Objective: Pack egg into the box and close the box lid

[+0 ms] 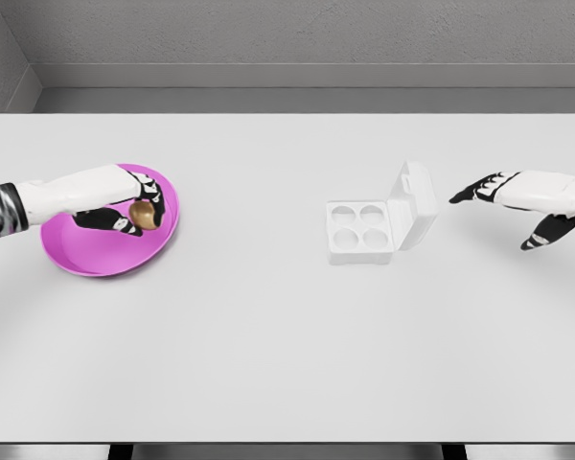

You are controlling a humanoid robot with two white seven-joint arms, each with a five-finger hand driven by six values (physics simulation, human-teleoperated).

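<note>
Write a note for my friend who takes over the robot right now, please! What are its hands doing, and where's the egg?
Left hand: over the pink plate, fingers curled around the brown egg. Whether the egg is lifted off the plate, the picture cannot tell.
Right hand: open, holding nothing, just right of the egg box, not touching it.
Egg box: white, mid-table, lid up, all four cups empty.
Done: the egg is grasped.
Left: carry the egg to a cup, set it in, then close the lid, probably with the right hand since it is nearest.
</note>
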